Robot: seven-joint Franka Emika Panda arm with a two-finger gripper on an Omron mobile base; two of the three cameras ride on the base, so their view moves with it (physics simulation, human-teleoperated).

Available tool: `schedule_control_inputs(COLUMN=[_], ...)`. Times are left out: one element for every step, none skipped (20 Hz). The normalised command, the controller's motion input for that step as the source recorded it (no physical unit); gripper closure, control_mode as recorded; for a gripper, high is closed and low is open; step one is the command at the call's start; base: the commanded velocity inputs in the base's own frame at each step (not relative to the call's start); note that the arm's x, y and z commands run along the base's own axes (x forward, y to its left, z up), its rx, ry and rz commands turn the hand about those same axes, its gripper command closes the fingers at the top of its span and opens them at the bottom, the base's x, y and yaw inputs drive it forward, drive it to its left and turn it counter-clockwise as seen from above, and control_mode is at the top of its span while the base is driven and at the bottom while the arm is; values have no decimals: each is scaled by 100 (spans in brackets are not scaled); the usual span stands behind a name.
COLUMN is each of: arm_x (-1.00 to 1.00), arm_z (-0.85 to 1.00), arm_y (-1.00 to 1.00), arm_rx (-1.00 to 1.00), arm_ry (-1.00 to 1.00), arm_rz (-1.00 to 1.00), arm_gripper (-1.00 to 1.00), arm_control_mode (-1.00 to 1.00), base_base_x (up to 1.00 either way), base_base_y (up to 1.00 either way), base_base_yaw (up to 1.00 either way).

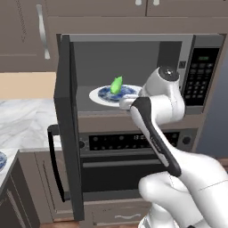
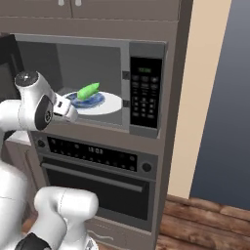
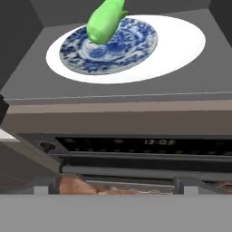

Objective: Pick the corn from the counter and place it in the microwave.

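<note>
Microwave (image 1: 133, 71) stands open ahead of the gripper (image 3: 115, 188), its white turntable (image 3: 181, 45) bearing a blue plate (image 3: 122, 47) beyond the fingertips, with the corn (image 3: 105, 20) lying on that plate; whether the gripper is released or clenched cannot be told.

**Arm raised and folded, wrist directed forward**

The white arm (image 1: 178, 173) is seen rising from the base, bent sharply at a dark-jointed elbow and folded back toward its upper segment. The round wrist housing (image 2: 30, 80) is held high, with the hand extended forward and slightly downward from it. The claw (image 2: 72, 116) is largely hidden behind the hand; whether its fingers are parted or closed cannot be determined. Nothing is seen held between them.
</note>
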Motion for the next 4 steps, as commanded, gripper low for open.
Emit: schedule_control_inputs(arm_x=[-100, -100, -100, -100], arm_z=[-34, -28, -5, 0], arm_y=[-11, -18, -32, -40], arm_rx=[-9, -7, 0, 0], arm_ry=[0, 0, 0, 0], arm_rz=[10, 8, 2, 0], arm_gripper=[-100, -100, -100, -100], arm_control_mode=[-100, -100, -100, -100], base_base_x=[0, 0, 0, 0], base_base_y=[0, 0, 0, 0], base_base_yaw=[0, 0, 0, 0])
